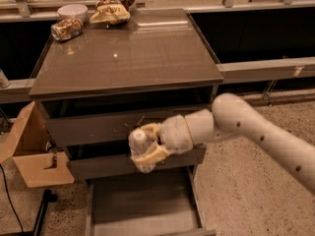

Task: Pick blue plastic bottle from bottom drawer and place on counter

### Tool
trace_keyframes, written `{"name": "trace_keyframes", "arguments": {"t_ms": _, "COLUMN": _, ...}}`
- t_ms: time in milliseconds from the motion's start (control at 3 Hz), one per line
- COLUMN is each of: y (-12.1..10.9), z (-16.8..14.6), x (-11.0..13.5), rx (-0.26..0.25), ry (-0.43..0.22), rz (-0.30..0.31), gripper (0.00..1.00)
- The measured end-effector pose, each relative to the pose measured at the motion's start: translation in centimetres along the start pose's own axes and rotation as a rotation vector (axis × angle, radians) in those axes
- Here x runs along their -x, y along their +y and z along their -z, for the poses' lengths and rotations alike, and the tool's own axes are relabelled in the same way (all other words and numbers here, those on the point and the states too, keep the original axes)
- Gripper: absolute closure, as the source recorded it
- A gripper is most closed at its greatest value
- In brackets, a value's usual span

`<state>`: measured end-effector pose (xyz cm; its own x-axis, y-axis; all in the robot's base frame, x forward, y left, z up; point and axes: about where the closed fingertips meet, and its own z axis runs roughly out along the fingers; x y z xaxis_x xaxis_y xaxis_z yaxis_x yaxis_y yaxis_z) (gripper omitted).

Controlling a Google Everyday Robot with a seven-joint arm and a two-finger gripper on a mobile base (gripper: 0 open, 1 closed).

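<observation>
A small clear plastic bottle (138,137) with a white cap is held in the air in front of a grey-brown cabinet. It is roughly upright, cap at the top, level with the gap between the upper and middle drawer fronts. The gripper (141,143) is closed around it, one cream-coloured finger (150,155) across the bottle's middle and the other behind its top. The bottle's lower end pokes out below the fingers.

A thick white arm (256,127) reaches in from the right edge to the gripper.

Directly beneath the bottle, the bottom drawer (142,205) is pulled out, showing a flat grey floor. Above it is a plain drawer front (98,166), and above that a drawer front marked with pale scratches (93,128).

The glossy counter (128,58) on top of the cabinet reflects the lights. At its far left corner lie a crushed can (66,28), a pale bowl (72,11) and a crumpled snack bag (110,6).

An open cardboard box (34,154) sits against the cabinet's left side, above a speckled floor (236,195).
</observation>
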<state>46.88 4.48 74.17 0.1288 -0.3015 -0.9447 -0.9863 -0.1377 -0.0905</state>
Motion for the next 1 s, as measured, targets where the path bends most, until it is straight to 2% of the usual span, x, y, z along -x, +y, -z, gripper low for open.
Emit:
{"name": "trace_keyframes", "arguments": {"t_ms": 333, "y": -1.4, "z": 1.8, "x": 5.1, "rx": 0.001, "ry": 0.040, "rz": -0.012, "gripper": 1.00}}
{"name": "trace_keyframes", "arguments": {"t_ms": 667, "y": -3.8, "z": 4.2, "x": 10.4, "rx": -0.010, "ry": 0.032, "rz": -0.068, "gripper": 1.00}}
{"name": "trace_keyframes", "arguments": {"t_ms": 1000, "y": -3.8, "z": 4.2, "x": 10.4, "rx": -0.010, "ry": 0.032, "rz": -0.068, "gripper": 1.00}}
